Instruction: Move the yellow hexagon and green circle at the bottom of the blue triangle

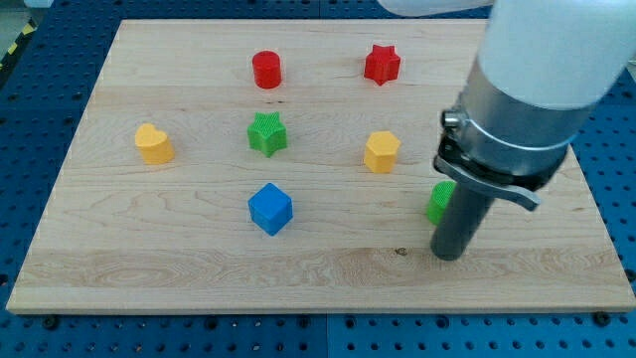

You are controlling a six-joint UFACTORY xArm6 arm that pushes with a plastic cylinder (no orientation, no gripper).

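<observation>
My tip point(449, 255) sits on the board point(199, 268), touching the green block point(438, 202) at right, half hidden; yellow hexagon point(382, 152) just left, farther back. No gripper on me, only a rod.

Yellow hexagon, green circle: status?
My tip down beside green circle, which is half hidden behind rod. Yellow hexagon apart, up-left. No blue triangle visible; blue cube only.

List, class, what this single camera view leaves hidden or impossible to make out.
- Green block: mostly behind the rod, so its shape cannot be told.
- Blue triangle: none shows; the arm may cover it.
- My tip: contact with the green block cannot be told.
- Arm: cut off by the view's top.
</observation>
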